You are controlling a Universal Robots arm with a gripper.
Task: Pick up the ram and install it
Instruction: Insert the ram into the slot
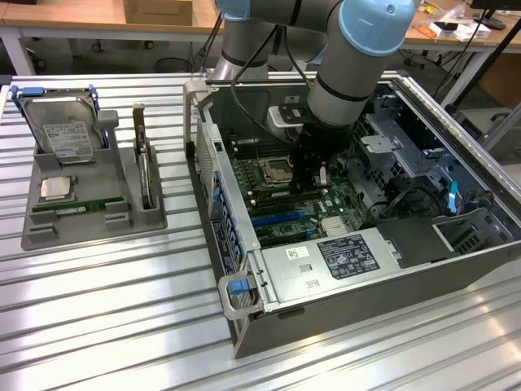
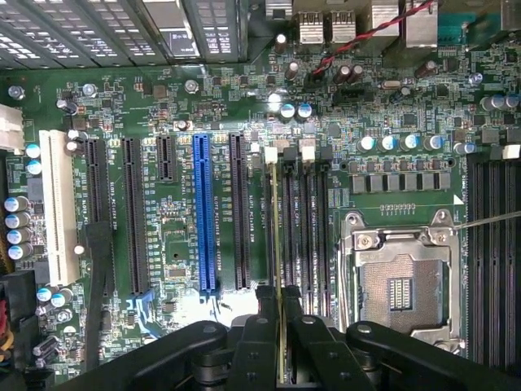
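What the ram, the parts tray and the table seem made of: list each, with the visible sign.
The ram, edge-on in the gripper: thin pale-green laminate, probably fibreglass circuit board.
The parts tray: matte grey, no glare, likely plastic.
The table: ribbed silvery slats with bright reflections, apparently bare aluminium.

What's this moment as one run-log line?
gripper: shut on ram | position: at memory slots, beside processor socket | seated: unclear
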